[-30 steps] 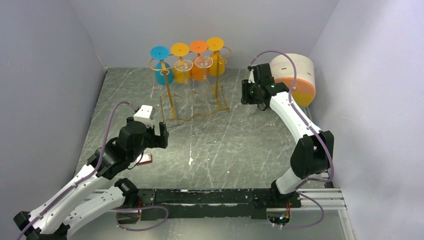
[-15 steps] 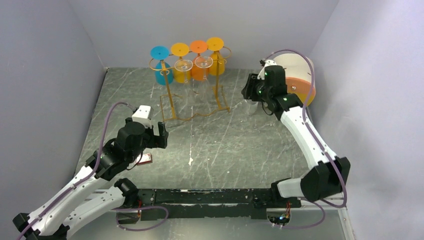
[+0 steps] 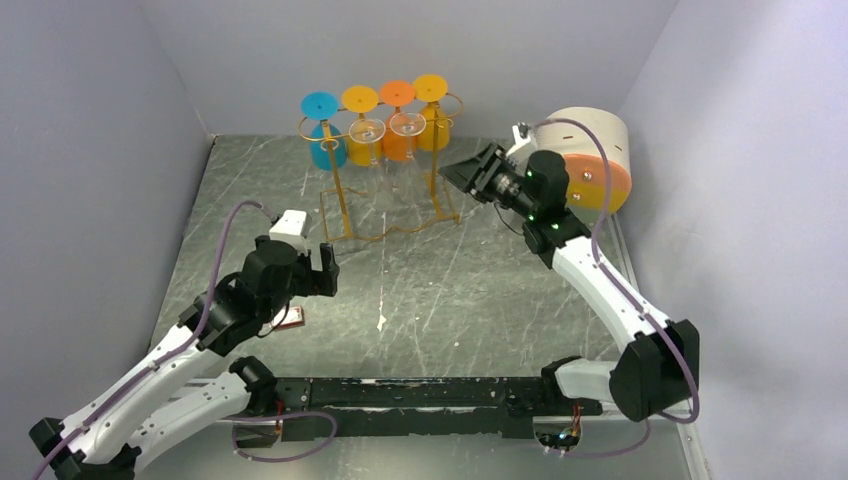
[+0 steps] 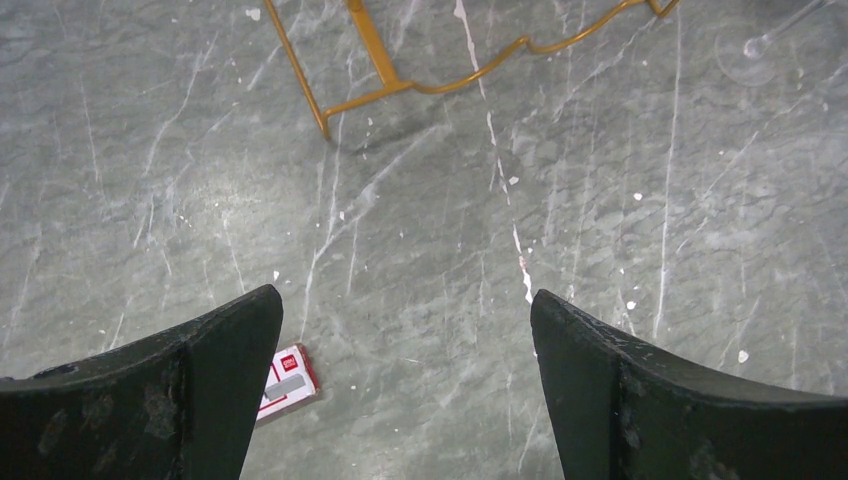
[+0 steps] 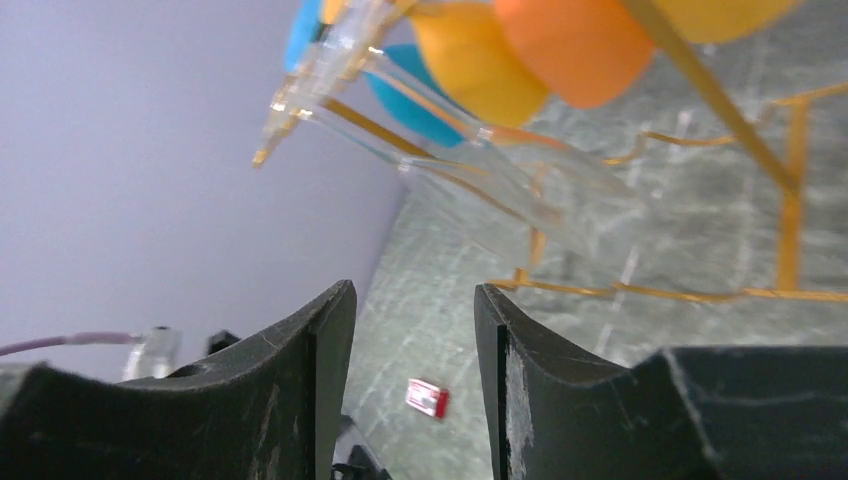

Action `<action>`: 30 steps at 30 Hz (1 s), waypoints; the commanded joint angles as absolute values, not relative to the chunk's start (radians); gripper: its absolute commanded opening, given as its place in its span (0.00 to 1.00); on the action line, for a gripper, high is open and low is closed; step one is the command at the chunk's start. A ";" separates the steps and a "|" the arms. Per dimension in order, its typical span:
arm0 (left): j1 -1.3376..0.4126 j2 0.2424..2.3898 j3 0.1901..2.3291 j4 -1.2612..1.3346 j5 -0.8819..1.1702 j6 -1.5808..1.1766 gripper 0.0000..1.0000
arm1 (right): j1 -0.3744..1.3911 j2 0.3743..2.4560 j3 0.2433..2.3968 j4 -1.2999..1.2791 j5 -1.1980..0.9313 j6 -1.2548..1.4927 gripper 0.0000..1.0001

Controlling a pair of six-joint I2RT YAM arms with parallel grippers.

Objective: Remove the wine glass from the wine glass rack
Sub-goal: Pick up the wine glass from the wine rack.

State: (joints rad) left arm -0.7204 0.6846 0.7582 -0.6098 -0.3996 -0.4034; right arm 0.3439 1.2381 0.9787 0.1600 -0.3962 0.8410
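The gold wire wine glass rack (image 3: 385, 175) stands at the back of the table. Several wine glasses hang upside down from it, their blue (image 3: 320, 105), yellow (image 3: 359, 99) and orange (image 3: 397, 93) feet on top. My right gripper (image 3: 455, 172) points left at the rack's right post, just right of it, open by a narrow gap and empty. In the right wrist view (image 5: 412, 330) a clear glass (image 5: 480, 180) and coloured bowls (image 5: 580, 40) lie ahead and above. My left gripper (image 3: 318, 270) is wide open and empty over bare table, short of the rack base (image 4: 420, 85).
A white drum with an orange lid (image 3: 590, 160) lies at the back right, behind my right arm. A small red and white card (image 3: 292, 318) lies on the table by my left gripper (image 4: 285, 375). A clear foot and stem (image 4: 760, 45) show faintly on the table.
My right gripper has swung from pointing down near the drum to pointing left at the rack, and has moved closer to it. The left arm has barely moved.
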 commanded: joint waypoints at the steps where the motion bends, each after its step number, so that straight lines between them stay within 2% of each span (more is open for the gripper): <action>1: -0.713 0.703 0.793 -0.629 -0.410 -0.412 0.98 | 0.440 1.264 1.121 0.161 -0.296 0.837 0.51; 4: -0.712 0.701 0.794 -0.627 -0.408 -0.411 0.98 | 0.510 1.267 1.139 0.162 -0.152 0.832 0.52; 7: -0.713 0.691 0.790 -0.623 -0.408 -0.409 0.98 | 0.542 1.275 1.141 0.195 -0.075 0.864 0.45; 14: -0.712 0.672 0.778 -0.604 -0.393 -0.398 0.98 | 0.571 1.357 1.225 0.171 0.082 0.907 0.51; 30: -0.711 0.682 0.782 -0.615 -0.398 -0.397 0.98 | 0.574 1.523 1.340 0.216 0.130 0.935 0.46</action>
